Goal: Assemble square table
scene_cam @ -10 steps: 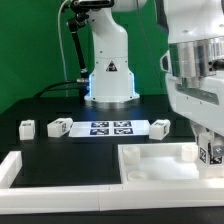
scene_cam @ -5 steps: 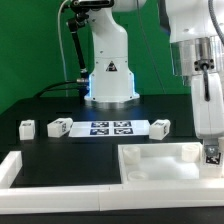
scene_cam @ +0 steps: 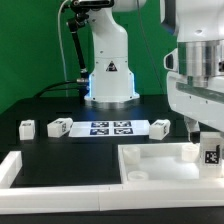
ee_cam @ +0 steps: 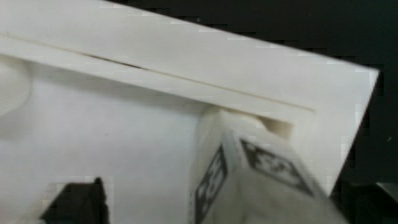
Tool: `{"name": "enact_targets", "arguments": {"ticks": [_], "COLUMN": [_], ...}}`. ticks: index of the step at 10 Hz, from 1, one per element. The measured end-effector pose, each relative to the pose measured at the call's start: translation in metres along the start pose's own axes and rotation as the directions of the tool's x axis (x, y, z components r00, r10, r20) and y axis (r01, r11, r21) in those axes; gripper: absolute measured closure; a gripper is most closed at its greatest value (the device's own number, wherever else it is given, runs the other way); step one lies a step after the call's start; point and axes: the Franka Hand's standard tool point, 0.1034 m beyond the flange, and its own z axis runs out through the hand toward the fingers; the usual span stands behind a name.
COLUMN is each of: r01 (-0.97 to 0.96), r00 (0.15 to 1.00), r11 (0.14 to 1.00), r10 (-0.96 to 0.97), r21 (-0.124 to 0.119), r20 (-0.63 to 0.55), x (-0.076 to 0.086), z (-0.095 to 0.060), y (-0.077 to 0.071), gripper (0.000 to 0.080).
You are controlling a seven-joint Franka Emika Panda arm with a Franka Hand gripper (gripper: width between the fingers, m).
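Note:
The square table's white rimmed panel (scene_cam: 155, 163) lies at the exterior view's right. A white leg with a black-white tag (scene_cam: 211, 154) stands upright in its near right corner. My gripper (scene_cam: 205, 138) hangs right over that leg, open. In the wrist view the tagged leg (ee_cam: 249, 175) stands between my dark fingers (ee_cam: 71, 203), with a gap on each side, close to the panel's raised rim (ee_cam: 196, 85). Three more tagged leg blocks (scene_cam: 27, 127) (scene_cam: 60, 126) (scene_cam: 160, 126) lie on the black table behind the panel.
The marker board (scene_cam: 110, 127) lies flat between the leg blocks, in front of the arm's white base (scene_cam: 110, 80). Long white border bars (scene_cam: 50, 185) run along the front and the exterior view's left. A green wall stands behind.
My wrist has turned back to nearly where it stood a second ago. The jaws have let go of the leg and now stand wide around it. The leg has stayed upright in its corner.

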Motion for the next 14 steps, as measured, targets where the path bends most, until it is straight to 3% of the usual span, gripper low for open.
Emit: {"name": "enact_targets", "arguments": {"ticks": [2,3,5,7,8,9,10,11,14], "r01": [0.122,0.328,0.602,0.725,0.73,0.706,0.707,0.692,0.523], "r00": [0.993,0.944,0.795,0.683,0.678,0.702,0.701,0.716,0.847], "r11": [0.993,0.944,0.798,0.687,0.682,0.706,0.705,0.72,0.852], "r10": [-0.122,-0.329,-0.602,-0.726,-0.731,-0.707,-0.708,-0.694,-0.524], "r21": [-0.003,-0.03,-0.033,-0.048,-0.048,-0.043,-0.045,-0.051,-0.036], "r20": [-0.002,-0.026,-0.077,-0.082,-0.081,-0.081,-0.08,-0.077,-0.085], "x": [-0.001,-0.006,-0.011,-0.012,-0.011,-0.012,-0.011,-0.007,-0.005], "z": [0.0,-0.003,-0.006,-0.006,-0.006,-0.006,-0.005,-0.005,-0.005], "y": [0.0,-0.002,-0.013,-0.013,-0.013,-0.013,-0.012,-0.01,-0.009], "gripper": [0.0151,0.015,0.015,0.015,0.015,0.0262,0.0262,0.0441,0.051]}}
